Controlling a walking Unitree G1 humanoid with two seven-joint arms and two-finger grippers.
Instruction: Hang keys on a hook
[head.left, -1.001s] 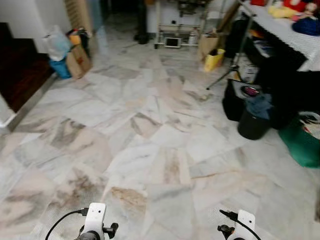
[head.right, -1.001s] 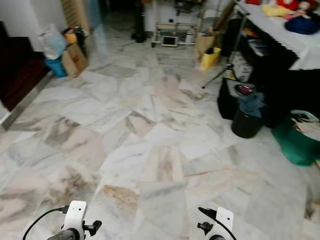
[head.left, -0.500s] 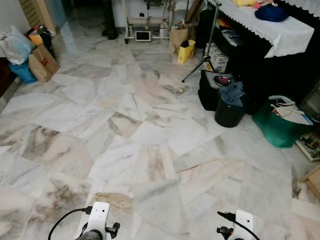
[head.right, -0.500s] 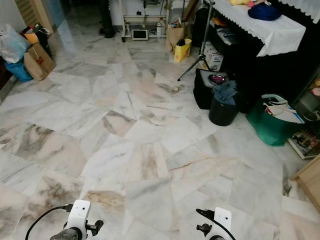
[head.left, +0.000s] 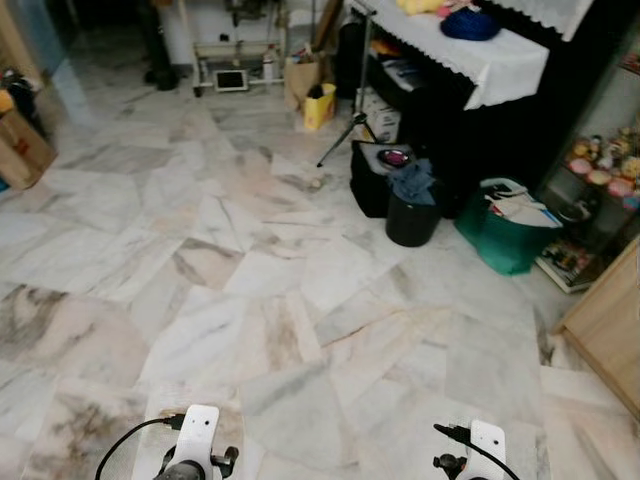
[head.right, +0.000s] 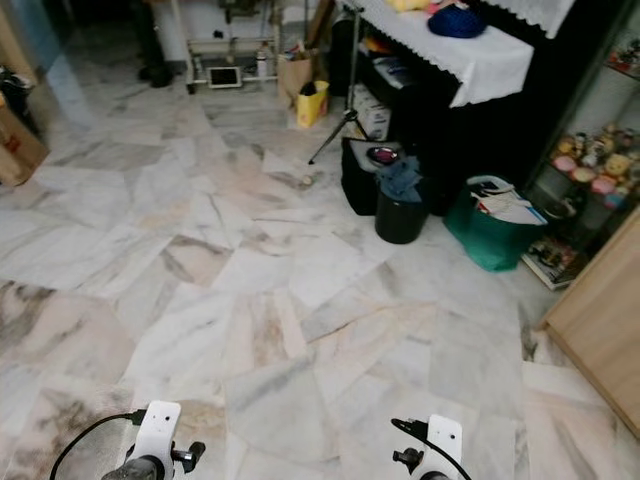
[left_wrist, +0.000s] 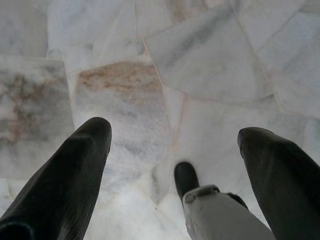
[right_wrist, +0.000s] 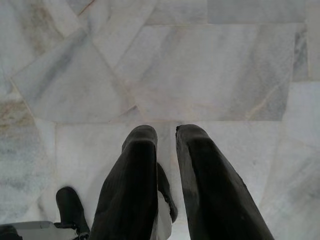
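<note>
Left claw (left_wrist: 172, 145) apart, right claw (right_wrist: 165, 150) together (both over marble floor (head.left: 260, 300)).

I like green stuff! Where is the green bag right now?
The green bag sits on the floor on the robot's right, beside the black bucket and below the white-clothed table.

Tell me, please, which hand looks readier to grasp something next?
Left, probably: the left hand hangs over the floor with fingers spread wide, ready to close. The right hand hangs equally low, but its fingers are nearly together.
</note>
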